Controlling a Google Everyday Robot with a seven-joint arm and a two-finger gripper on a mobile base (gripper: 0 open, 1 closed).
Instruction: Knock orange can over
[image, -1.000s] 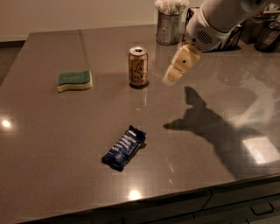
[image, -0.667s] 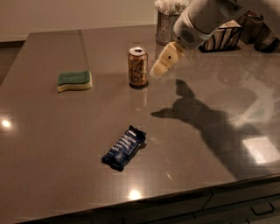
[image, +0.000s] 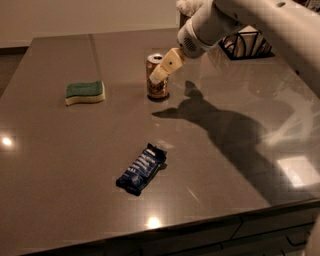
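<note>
The orange can (image: 157, 89) stands upright on the dark grey table (image: 75, 165), at the far middle. It has an orange-gold body with dark lettering and a silver top. My gripper (image: 158, 75), with cream fingers held apart, reaches in from the upper right. Its tip overlaps the can's upper right side, at or against the can. The white arm (image: 260, 20) stretches across the upper right corner and throws a dark shadow on the table to the right of the can.
A green and yellow sponge (image: 85, 92) lies to the left of the can. A blue snack packet (image: 141, 169) lies nearer the front. A black wire basket (image: 247, 45) stands at the back right. A cup with white fluffy contents (image: 187, 6) shows behind the arm.
The gripper has moved left and down towards the can, from well to its right to its upper side. The can still stands upright.
</note>
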